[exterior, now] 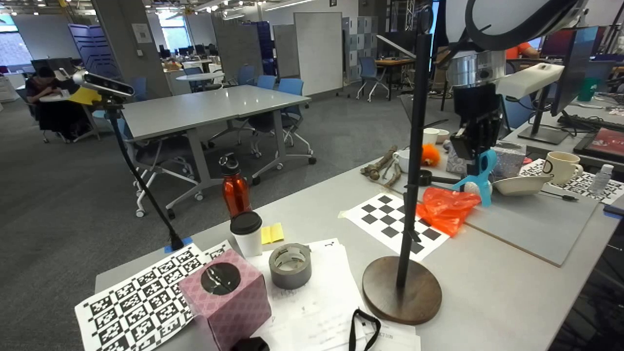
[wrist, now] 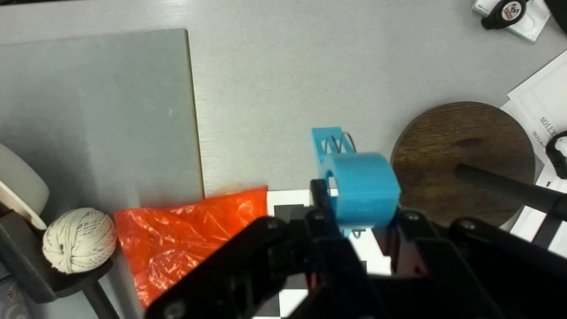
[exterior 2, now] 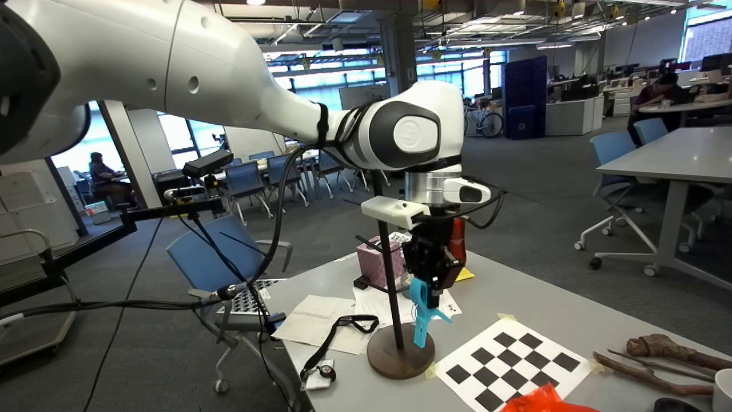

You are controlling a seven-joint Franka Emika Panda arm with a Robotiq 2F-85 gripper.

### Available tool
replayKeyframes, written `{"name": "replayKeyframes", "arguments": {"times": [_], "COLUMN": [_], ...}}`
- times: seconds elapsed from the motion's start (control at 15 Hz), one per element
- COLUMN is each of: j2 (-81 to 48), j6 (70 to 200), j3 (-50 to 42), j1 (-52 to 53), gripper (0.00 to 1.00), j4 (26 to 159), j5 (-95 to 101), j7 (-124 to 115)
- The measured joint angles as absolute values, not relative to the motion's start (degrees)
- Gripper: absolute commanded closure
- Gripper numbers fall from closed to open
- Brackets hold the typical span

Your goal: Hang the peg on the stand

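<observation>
Okay, peg (exterior: 481, 178) is up in the air in the tool (wrist: 359, 204), fingers drawn in with just its looped end pinched between them, legs dangling free. It hangs over the counter (exterior: 492, 282), beside the stand (exterior: 413, 170) and apart from the pole, not on any prong (exterior 2: 369, 244) yet. Main risk: prongs look thin, so a slightly off approach likely misses and the peg drops on release. Plastic looks smooth and is held at one end only, so it could swivel or slip if a leg catches the pole. Shoving sideways might rock the tall stand on its round base (wrist: 425, 164). The white block (exterior 2: 393, 212) jutting from the wrist (exterior 2: 424, 189) could clip an upper prong if the arm (exterior 2: 240, 74) swings in too tight. Peg seems lower than the upper prongs; going across without enough lift would probably hit the pole instead. Arm pose: reaches out high over the counter, forearm sloping down to a sharply bent wrist, tool pointing roughly straight down in both exterior views; true gap from tool to pole hard to judge.
</observation>
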State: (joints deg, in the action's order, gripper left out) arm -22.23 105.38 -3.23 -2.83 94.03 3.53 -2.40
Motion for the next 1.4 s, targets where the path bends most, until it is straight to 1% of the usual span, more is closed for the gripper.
{"name": "replayKeyframes", "arguments": {"times": [0.47, 1.4], "j2": [-22.5, -22.7], "j6": [105.5, 105.9], "j3": [-2.7, -2.4], "j1": [-0.6, -0.3], "gripper": [0.94, 0.94], "j4": [90.9, 89.6], "j5": [3.9, 7.4], "j7": [-2.4, -2.4]}}
